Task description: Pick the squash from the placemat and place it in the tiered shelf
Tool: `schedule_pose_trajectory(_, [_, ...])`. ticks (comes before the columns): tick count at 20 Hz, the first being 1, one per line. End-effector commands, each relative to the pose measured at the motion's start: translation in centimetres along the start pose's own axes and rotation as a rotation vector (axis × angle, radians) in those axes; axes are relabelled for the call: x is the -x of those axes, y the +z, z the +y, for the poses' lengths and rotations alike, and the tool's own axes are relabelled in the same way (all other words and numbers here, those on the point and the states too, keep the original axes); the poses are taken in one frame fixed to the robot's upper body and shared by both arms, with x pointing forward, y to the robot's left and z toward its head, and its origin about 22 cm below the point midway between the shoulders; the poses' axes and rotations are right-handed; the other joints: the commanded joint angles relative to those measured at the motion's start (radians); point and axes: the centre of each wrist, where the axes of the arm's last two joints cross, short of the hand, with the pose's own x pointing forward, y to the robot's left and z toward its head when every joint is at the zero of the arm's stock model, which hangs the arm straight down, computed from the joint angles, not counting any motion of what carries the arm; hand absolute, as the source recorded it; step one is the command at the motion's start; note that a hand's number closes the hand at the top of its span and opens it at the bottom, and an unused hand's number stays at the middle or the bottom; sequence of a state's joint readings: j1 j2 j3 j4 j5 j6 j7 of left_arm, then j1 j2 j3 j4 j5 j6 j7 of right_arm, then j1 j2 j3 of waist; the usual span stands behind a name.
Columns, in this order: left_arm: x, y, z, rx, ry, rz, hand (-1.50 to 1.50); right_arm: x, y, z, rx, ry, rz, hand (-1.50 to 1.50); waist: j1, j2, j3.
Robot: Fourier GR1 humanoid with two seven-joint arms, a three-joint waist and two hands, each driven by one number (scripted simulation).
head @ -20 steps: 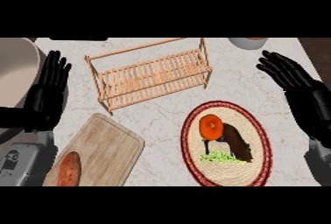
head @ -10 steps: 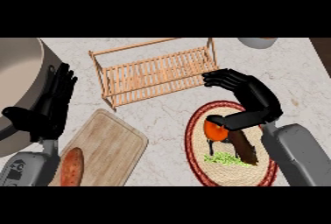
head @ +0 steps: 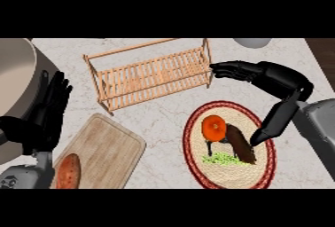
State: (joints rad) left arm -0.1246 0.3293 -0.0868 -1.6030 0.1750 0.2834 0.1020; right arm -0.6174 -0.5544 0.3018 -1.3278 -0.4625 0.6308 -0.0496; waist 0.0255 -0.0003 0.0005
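Right hand (head: 278, 79) hung near the squash (head: 214, 126), fingers apart, gripping nothing. Closing off-centre could've rolled it off the placemat (head: 229, 175).

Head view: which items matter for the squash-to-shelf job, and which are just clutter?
Job: squash, placemat under it, tiered shelf, right hand above the placemat.

Lying about: cutting board, reddish-brown item on it, grey bowl, left hand resting open at left.
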Motion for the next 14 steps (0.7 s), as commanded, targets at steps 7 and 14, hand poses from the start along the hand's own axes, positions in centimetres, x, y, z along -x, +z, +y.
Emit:
schedule_pose_trajectory(7, [0.4, 1.0, 0.4, -0.018, -0.002, 0.008, 0.0, -9.4, -3.1, 2.4, -0.21, 0.685, 0.218, -1.5, -0.017, -0.008, -0.002])
schedule_pose_trajectory(14, [-1.0, 0.4, 0.4, -0.022, -0.003, 0.009, 0.0, -6.5, -4.7, 7.1, -0.21, 0.814, 0.383, -1.5, -0.022, -0.001, -0.001])
